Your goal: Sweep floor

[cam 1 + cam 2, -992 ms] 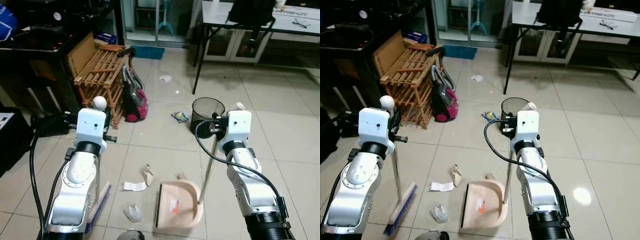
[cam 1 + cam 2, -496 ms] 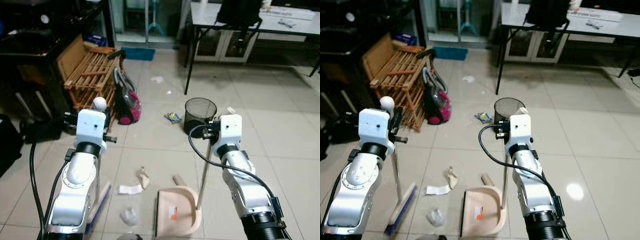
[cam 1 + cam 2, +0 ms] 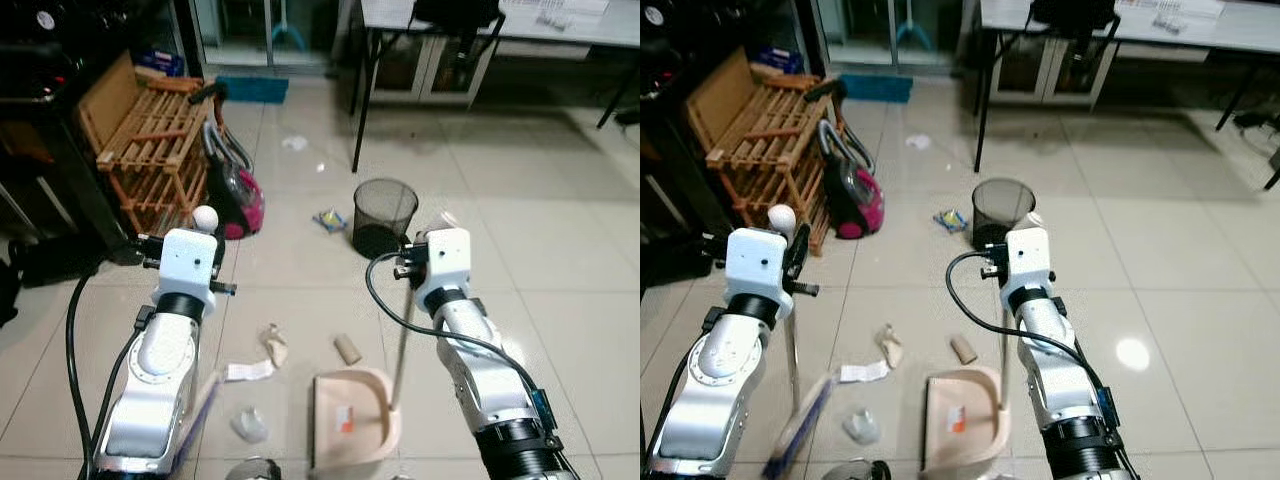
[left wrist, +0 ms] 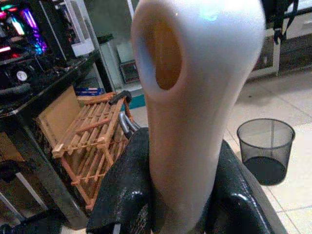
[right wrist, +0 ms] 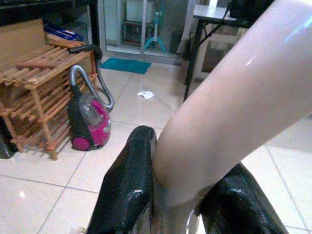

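Left gripper (image 4: pixel 170 204) clamped on broom handle (image 4: pixel 195 97), fingers closed against it; broom upright, head (image 3: pixel 800 420) on tile by left side. Right gripper (image 5: pixel 185 204) closed on dustpan handle (image 5: pixel 224 112); dustpan (image 3: pixel 352 430) on floor between arms. Litter: paper scrap (image 3: pixel 247 371), crumpled wad (image 3: pixel 273 345), cork-like roll (image 3: pixel 347 349), just ahead-left of pan mouth. Left arm nearer.

Indoor light is dim and even, with a bright glare spot on the floor tiles (image 3: pixel 1132 353). Between the black fingers (image 4: pixel 127 195), the close pale broom handle (image 4: pixel 190 112) is blurred.
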`<state>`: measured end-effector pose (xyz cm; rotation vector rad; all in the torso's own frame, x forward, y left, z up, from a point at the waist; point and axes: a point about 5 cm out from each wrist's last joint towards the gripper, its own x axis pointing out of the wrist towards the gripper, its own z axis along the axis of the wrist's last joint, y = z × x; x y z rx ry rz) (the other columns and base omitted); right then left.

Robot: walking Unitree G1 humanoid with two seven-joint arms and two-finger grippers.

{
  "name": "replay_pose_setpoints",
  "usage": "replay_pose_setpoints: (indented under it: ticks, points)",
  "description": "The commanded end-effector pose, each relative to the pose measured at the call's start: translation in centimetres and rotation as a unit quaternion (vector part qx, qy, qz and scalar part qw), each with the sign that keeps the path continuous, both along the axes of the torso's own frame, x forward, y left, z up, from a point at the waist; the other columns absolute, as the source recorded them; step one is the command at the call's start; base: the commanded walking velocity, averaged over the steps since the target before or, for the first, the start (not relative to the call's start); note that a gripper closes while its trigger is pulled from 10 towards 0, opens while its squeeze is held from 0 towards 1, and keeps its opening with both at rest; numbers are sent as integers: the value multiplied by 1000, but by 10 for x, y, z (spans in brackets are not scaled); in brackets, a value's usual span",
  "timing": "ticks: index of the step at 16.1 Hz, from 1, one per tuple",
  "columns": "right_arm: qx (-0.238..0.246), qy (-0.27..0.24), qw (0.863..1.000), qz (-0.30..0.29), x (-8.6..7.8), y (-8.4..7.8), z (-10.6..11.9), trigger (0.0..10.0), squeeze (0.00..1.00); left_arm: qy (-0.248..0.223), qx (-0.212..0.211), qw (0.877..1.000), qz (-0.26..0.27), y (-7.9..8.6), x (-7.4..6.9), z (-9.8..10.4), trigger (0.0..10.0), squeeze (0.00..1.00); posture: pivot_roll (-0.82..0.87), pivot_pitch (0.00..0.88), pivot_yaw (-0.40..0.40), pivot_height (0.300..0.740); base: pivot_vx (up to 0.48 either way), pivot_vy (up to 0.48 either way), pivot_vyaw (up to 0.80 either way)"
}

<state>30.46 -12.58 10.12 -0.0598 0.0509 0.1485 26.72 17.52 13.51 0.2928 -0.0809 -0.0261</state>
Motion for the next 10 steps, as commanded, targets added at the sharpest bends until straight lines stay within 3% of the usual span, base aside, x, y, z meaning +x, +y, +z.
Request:
replay_pose_setpoints:
  ticks: [1,5,10]
  points:
    - [-1,-24,1000,-1,4,0,8,10000,0,-11,6,1000,-6,-2,0,3,10000,0,2,69,8,740,0,0,0]
    - [2,-22,1000,-1,4,1,4,10000,0,-12,9,1000,2,-3,3,-2,10000,0,3,87,4,740,0,0,0]
    - [7,-20,1000,-1,6,4,-1,10000,0,-23,-1,999,32,2,17,-8,10000,0,-6,163,-5,740,0,0,0]
